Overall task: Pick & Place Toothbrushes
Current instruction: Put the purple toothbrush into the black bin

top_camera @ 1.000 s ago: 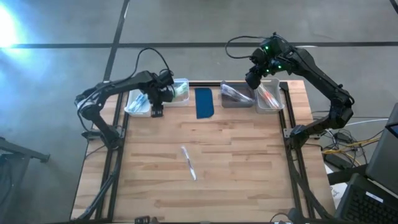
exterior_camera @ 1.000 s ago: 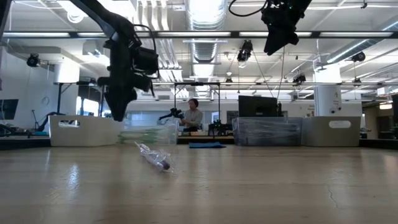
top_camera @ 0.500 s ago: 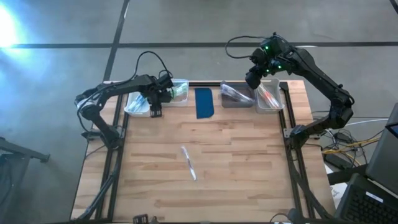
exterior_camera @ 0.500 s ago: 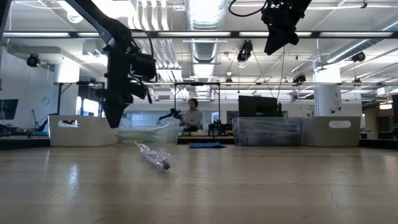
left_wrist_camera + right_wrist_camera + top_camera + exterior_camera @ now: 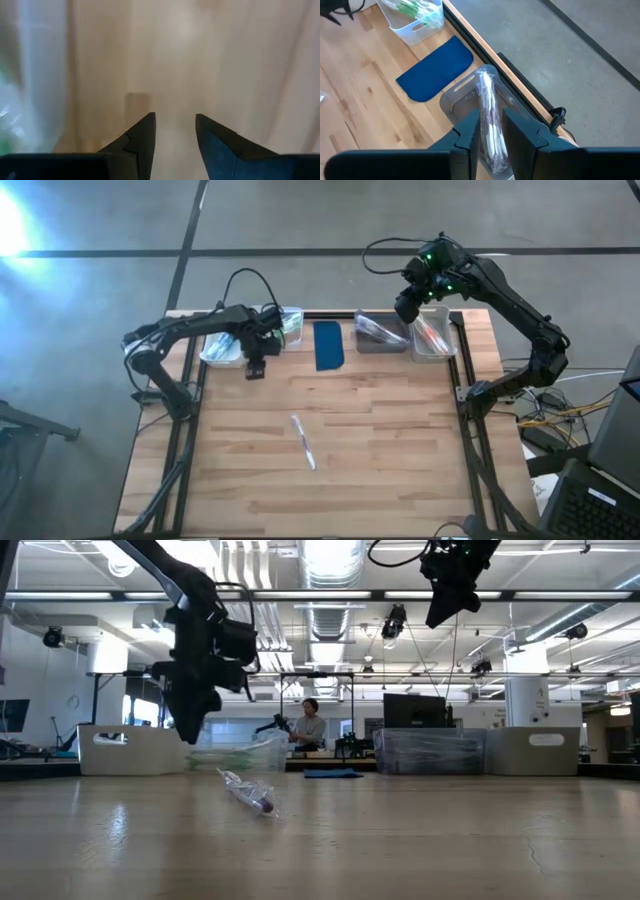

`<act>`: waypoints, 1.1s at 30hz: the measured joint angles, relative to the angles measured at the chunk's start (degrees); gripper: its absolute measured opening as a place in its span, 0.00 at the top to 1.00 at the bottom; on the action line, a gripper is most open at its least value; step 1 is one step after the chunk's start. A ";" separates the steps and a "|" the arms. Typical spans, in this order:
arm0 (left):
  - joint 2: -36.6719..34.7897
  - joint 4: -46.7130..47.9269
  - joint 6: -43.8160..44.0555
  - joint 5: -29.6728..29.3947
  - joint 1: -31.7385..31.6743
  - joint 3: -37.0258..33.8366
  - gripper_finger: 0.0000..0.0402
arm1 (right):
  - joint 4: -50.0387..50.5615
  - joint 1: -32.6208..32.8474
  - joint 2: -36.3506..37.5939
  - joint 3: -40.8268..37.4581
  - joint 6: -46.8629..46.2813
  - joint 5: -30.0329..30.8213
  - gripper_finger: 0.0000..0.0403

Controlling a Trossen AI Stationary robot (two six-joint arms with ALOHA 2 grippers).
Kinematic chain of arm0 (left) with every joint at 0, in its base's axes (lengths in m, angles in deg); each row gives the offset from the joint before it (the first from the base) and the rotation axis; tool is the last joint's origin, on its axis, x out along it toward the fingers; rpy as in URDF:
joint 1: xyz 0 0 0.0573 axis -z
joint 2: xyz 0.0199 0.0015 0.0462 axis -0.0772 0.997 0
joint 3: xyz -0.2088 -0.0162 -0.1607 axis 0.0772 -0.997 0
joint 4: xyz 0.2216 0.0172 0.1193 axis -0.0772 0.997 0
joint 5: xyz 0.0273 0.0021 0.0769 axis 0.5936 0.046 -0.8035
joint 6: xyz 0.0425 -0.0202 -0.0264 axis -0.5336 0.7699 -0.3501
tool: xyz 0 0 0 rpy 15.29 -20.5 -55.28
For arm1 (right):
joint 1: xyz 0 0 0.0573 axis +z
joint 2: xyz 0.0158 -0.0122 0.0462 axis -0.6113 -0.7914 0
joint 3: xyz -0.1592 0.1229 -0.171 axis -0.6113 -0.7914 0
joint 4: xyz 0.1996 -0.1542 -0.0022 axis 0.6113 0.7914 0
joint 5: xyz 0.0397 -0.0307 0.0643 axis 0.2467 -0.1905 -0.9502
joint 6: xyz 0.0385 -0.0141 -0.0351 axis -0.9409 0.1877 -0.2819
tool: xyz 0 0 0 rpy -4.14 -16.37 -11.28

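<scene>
Pale wood table (image 5: 400,440) is mostly bare: one wrapped toothbrush (image 5: 303,442) lies alone near its middle, well apart from every edge, while the bins and a dark blue pad (image 5: 329,345) line the far edge, the grey bin (image 5: 485,125) holding wrapped toothbrushes. Left gripper (image 5: 255,365) hangs above bare wood just in front of the clear bin (image 5: 290,327) at the far left, jaws apart with a narrow gap, nothing between them. Right gripper (image 5: 491,132) sits high over the grey bin, jaws parted by a narrow gap, holding nothing.
</scene>
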 joint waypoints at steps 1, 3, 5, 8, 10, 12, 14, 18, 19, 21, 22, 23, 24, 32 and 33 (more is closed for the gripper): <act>0.00 0.04 0.02 0.64 0.72 0.00 0.65 | -0.01 0.00 0.00 0.00 0.00 0.00 0.82; 0.00 0.01 0.00 1.42 2.35 0.00 0.65 | -0.02 0.00 0.00 0.00 0.00 0.00 0.82; 0.00 -0.02 0.02 1.50 4.10 0.00 0.65 | -0.02 0.00 0.00 0.00 0.00 0.00 0.83; 0.00 -0.26 0.43 1.54 6.62 0.00 0.65 | -0.08 0.00 0.00 0.00 -0.03 -0.02 0.83; 0.00 -0.84 2.37 1.52 8.20 0.00 0.65 | -0.09 0.00 0.00 0.00 -0.07 -0.02 0.82; 0.00 -1.87 5.48 1.54 9.65 0.00 0.65 | -0.11 0.00 0.00 0.00 -0.20 -0.02 0.80; 0.00 -2.51 9.17 1.66 11.06 0.00 0.65 | -0.11 0.00 0.00 0.00 -0.20 -0.02 0.78; 0.00 -4.21 15.50 4.32 13.61 0.00 0.65 | -0.07 0.00 0.00 0.00 -0.19 -0.02 0.74; 0.00 -4.88 16.91 5.99 14.19 0.00 0.65 | -0.07 0.00 0.00 0.00 -0.21 -0.03 0.74; 0.00 -6.33 18.09 9.55 15.44 0.00 0.65 | -0.03 0.00 0.00 0.00 -0.20 -0.16 0.72; 0.00 -7.03 18.03 11.10 16.10 0.00 0.65 | -0.02 0.00 0.00 0.00 -0.20 -0.22 0.71; 0.00 -7.57 17.45 11.96 16.82 0.00 0.65 | -0.02 0.05 0.00 0.00 -0.20 -0.24 0.70; 0.00 -7.99 16.49 12.15 17.58 0.00 0.65 | -0.02 0.15 0.00 0.00 -0.23 -0.27 0.70; 0.00 -10.96 -1.72 11.32 24.03 0.00 0.65 | 0.50 2.01 0.00 0.00 -3.43 -0.80 0.64; 0.00 -11.45 -3.67 10.61 24.82 0.00 0.65 | 0.50 2.31 0.00 0.00 -3.43 -0.81 0.64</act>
